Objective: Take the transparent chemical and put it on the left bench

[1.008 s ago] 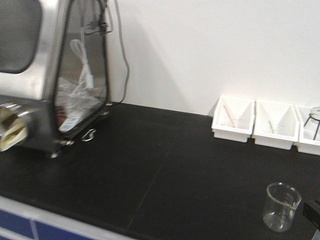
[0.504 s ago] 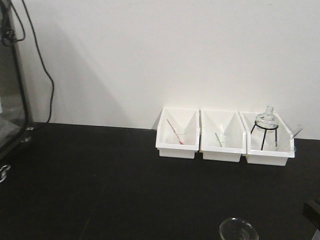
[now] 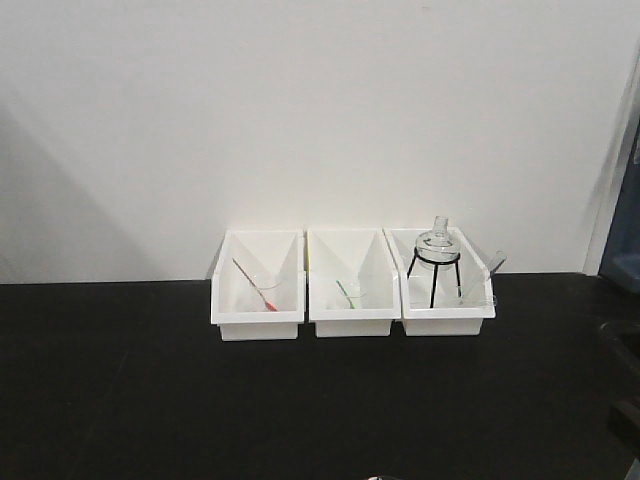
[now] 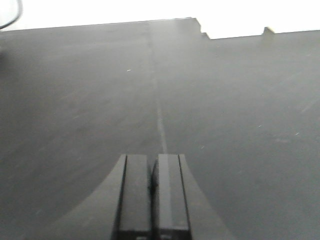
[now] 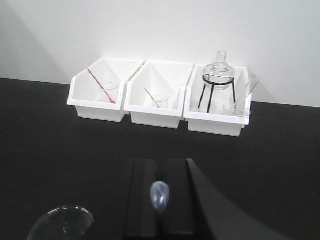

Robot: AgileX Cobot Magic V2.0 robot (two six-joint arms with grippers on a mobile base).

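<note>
- Your left gripper [image 4: 152,162] is hovering over open black tabletop [image 4: 235,100], jaws clenched.
- Your right gripper [image 5: 160,165] is holding its jaws clenched on a thin, pale rod-like thing.
- The transparent chemical [image 5: 236,108] is sitting at the rightmost tray's [image 5: 215,126] right edge, beside the flask [image 5: 218,67].

One black counter [image 3: 120,390] carries three white bins: a left bin [image 3: 258,318], a middle bin [image 3: 350,318] and a right bin [image 3: 447,314]. Small glass beakers number four: the red-stick beaker [image 5: 111,88], the green-stick beaker [image 5: 160,99], the beaker with the clear pipette [image 5: 234,108] and a loose beaker [image 5: 60,222] out on the counter (only its rim shows). Two sticks: one red stick [image 5: 101,86], one green stick [image 5: 151,97]. One clear pipette [image 5: 251,86]. One round flask [image 5: 218,67], one black tripod [image 5: 218,78]. Two claws, the left claw [image 4: 152,161] and the right claw [image 5: 161,165], two fingers apiece.
</note>
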